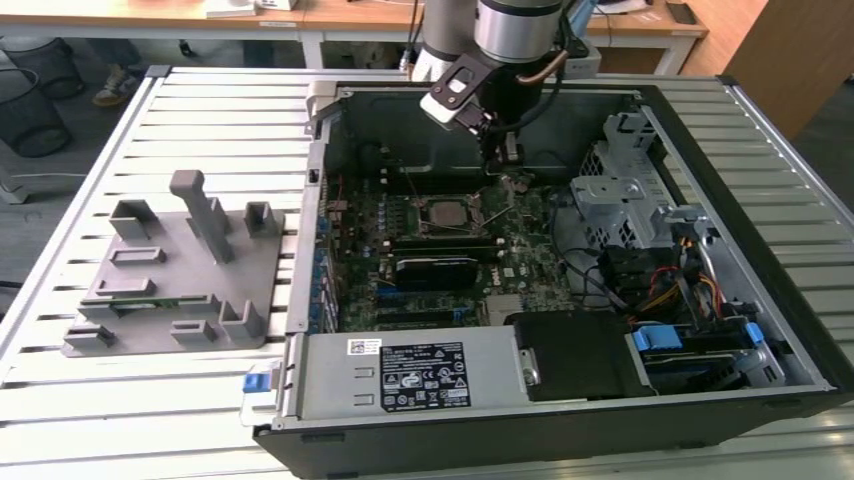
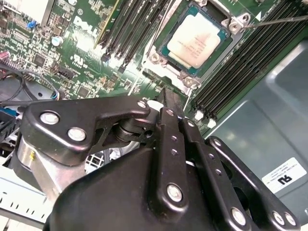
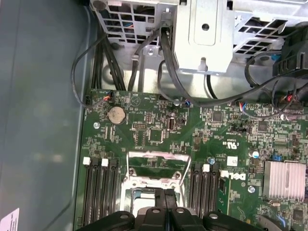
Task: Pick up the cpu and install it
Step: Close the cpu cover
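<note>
cpu (image 2: 195, 41) sits in the socket (image 2: 187, 81) — gripper (image 1: 509, 170) fingers pressed together, at roughly 1 o'clock from it in the exterior view.

Exterior view: bright, even room light, soft shadows inside computer case (image 1: 387, 135). Second wrist view: white glare on cpu (image 2: 195, 41) lid and motherboard (image 2: 57, 53) patch. First wrist view: dimmer, faint sheen on case wall
</note>
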`<move>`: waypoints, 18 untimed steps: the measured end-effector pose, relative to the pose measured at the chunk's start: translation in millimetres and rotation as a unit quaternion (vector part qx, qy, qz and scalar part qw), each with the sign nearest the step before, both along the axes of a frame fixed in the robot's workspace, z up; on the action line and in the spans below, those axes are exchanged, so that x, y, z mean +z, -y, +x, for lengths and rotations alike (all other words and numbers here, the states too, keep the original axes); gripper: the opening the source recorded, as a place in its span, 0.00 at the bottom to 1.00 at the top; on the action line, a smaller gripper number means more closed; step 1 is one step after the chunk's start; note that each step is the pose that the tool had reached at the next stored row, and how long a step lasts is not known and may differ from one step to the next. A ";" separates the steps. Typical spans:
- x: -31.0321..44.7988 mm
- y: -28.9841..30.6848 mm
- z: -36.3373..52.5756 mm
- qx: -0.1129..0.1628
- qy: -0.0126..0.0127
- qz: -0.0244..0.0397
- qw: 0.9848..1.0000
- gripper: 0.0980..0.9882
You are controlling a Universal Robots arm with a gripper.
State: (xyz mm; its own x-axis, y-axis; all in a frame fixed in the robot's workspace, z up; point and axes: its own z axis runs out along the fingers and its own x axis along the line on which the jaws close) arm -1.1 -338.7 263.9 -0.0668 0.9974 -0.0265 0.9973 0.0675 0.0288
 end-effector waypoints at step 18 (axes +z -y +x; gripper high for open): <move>-2.0 -6.3 19.7 0.000 0.000 0.000 1.000 0.01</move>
State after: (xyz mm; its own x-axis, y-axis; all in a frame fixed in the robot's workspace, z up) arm 18.6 -332.3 261.9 -0.0668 0.9974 -0.0268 0.9973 0.0675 0.0287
